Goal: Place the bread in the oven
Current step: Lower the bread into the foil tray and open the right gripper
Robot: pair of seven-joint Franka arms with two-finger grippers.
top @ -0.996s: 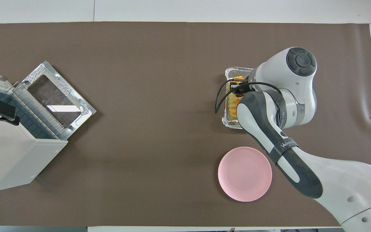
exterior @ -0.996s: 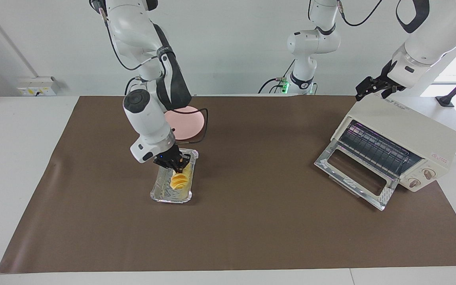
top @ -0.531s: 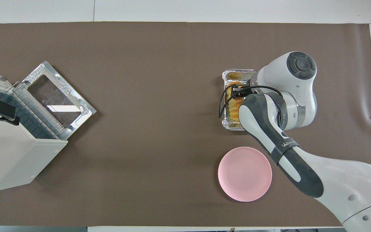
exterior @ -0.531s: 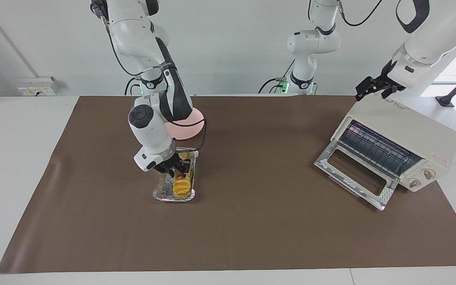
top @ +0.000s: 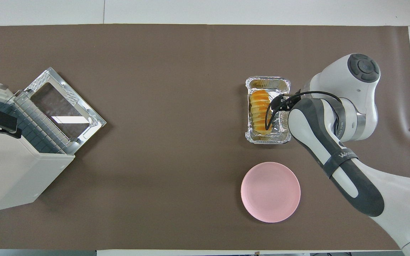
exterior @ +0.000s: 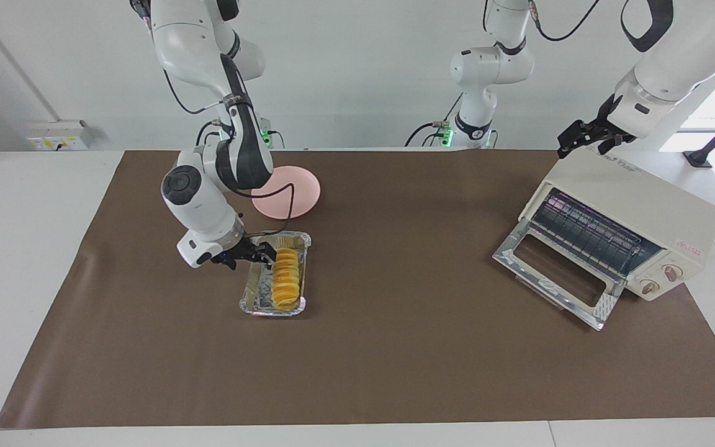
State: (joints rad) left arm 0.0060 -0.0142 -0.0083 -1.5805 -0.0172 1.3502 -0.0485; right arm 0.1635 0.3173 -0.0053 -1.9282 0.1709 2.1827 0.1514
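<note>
The golden ridged bread (exterior: pixel 286 279) lies flat along the silver foil tray (exterior: pixel 252 297), also seen from overhead (top: pixel 260 112). My right gripper (exterior: pixel 253 256) is low over the side of the tray toward the right arm's end, beside the bread, open and empty; it also shows overhead (top: pixel 284 101). The cream oven (exterior: pixel 637 208) stands at the left arm's end with its glass door (exterior: pixel 553 273) dropped open and the wire rack showing. My left gripper (exterior: pixel 586 138) waits over the oven's top.
A pink plate (exterior: pixel 292 192) lies nearer to the robots than the foil tray (top: pixel 269 81). The brown mat (exterior: pixel 395 347) covers the table between the tray and the oven. The oven door (top: pixel 64 106) juts out over the mat.
The right gripper held the bread tilted over the tray, laid it flat in the tray, let go and moved off toward the right arm's end. The left arm has not moved.
</note>
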